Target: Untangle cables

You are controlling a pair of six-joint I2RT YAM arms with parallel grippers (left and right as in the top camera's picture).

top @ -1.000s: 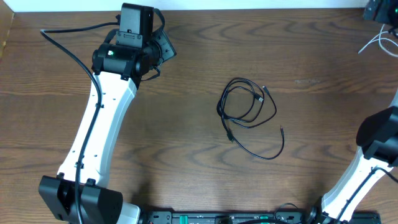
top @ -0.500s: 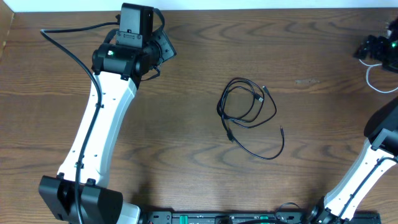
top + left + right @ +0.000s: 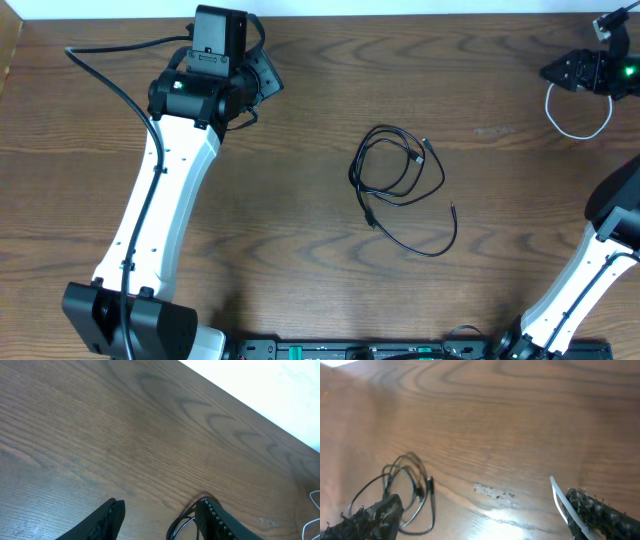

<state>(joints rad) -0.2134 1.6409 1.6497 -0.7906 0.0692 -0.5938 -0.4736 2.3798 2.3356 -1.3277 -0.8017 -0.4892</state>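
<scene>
The right gripper [image 3: 482, 504] stands spread wide at the far right corner of the table [image 3: 300, 250], with nothing pinched between its fingers. The white cable [image 3: 561, 497] runs close past the inner edge of one finger. Whether it rests on that finger or only passes it, the wrist view does not settle. From above, the white cable forms a small loop just beside and below this gripper, near the table edge. That placement looks deliberate: it puts the white cable well apart from the black one, so the two do not cross.

The black cable [image 3: 417, 158] lies alone at mid-table in a loose coil of a few overlapping turns. One tail curves out toward the near side, and a plug end sits inside the coil. It touches neither gripper.

The left gripper [image 3: 160, 509] hovers over the far left of the table, fingers also parted and empty. It points across bare wood toward the coil, seemingly parked clear of the work.

Judging by this layout, the two cables already lie apart. What may remain is opening out the black coil.
</scene>
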